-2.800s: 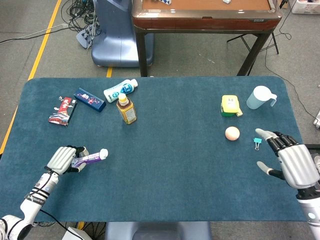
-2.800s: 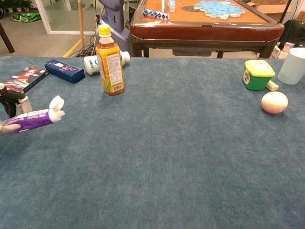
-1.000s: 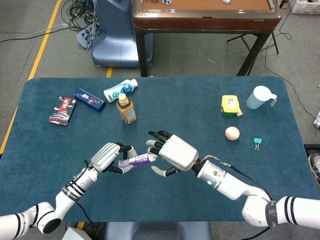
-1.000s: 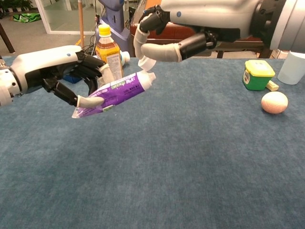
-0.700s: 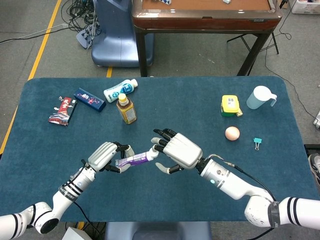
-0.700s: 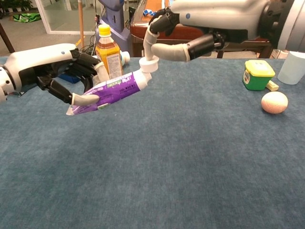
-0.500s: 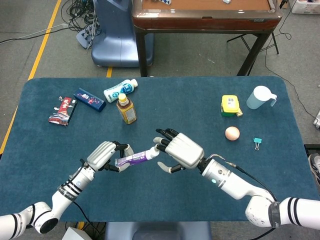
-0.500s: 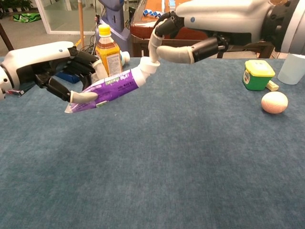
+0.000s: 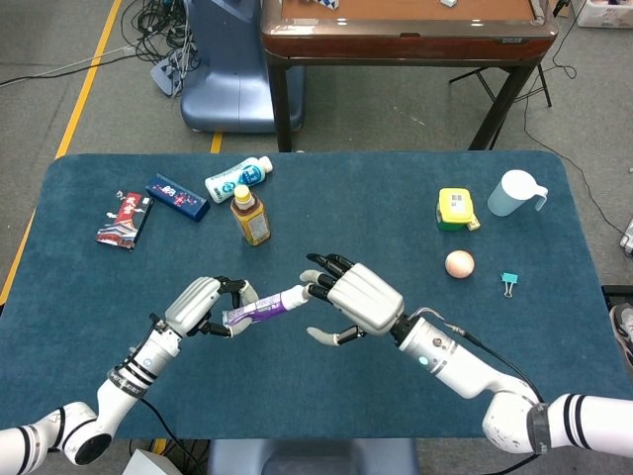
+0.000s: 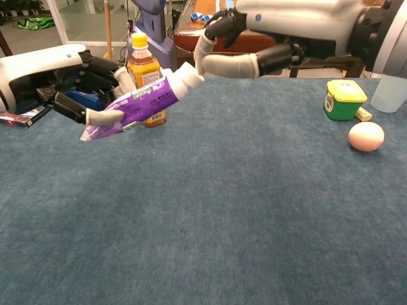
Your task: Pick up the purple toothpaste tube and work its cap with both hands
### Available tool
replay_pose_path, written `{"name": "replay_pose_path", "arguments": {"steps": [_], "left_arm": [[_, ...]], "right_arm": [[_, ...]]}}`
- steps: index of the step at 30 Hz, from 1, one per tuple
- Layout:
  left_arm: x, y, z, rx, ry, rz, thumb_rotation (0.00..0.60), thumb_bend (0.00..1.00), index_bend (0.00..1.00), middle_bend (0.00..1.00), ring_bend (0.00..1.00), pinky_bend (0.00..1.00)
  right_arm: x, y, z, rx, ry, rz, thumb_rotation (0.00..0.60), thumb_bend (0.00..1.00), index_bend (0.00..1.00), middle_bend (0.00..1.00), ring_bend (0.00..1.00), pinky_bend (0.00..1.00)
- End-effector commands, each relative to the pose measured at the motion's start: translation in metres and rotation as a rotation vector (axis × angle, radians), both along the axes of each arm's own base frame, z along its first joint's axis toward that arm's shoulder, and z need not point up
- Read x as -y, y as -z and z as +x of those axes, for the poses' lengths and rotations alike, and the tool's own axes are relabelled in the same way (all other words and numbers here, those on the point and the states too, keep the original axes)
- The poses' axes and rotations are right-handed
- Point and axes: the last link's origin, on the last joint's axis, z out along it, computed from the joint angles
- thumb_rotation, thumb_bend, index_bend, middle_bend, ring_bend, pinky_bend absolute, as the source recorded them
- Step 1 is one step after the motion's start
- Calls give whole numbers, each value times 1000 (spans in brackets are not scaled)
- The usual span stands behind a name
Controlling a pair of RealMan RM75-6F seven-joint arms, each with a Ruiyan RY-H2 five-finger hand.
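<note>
Low in the middle of the head view, above the blue felt worktop [image 9: 326,396], the left robot hand [image 9: 198,306] grips the purple toothpaste tube [image 9: 255,310] by its body, cap end pointing toward frame right. The right robot hand [image 9: 358,300] holds nothing, its fingers spread, with fingertips [image 10: 199,58] touching or just beside the white cap [image 10: 185,75]; the chest view suggests contact, but I cannot tell for sure.

To work the cap well, I judge the right hand should press its hinged lid shut with a finger, while the left keeps the tube steady without squeezing paste out. The tube looks soft and glossy, flattened at its crimped tail, so it would likely buckle under a hard grip; the cap is small, smooth and round, easy to slip on.

Farther up the frame stand an amber drink bottle [image 9: 249,216], a hard yellow-lidded jar [image 9: 454,209], a smooth egg [image 9: 459,263] and a translucent measuring cup [image 9: 513,193].
</note>
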Motion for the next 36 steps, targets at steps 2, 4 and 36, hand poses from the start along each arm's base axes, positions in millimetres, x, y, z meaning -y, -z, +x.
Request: {"name": "replay_pose_path", "arguments": {"steps": [2, 4, 36], "left_arm": [[4, 0, -1, 29, 2, 7, 600, 559, 664, 778, 546, 398], [5, 0, -1, 40, 1, 10, 600, 558, 665, 779, 546, 399], [4, -1, 18, 164, -8, 32, 600, 565, 673, 788, 546, 399]], "right_arm": [[-4, -13, 8, 166, 55, 80, 114, 107, 258, 222, 76, 168], [-4, -16, 15, 210, 59, 123, 114, 60, 139, 186, 76, 156], [12, 17, 53, 441, 148, 321, 88, 0, 0, 0, 0, 0]]}}
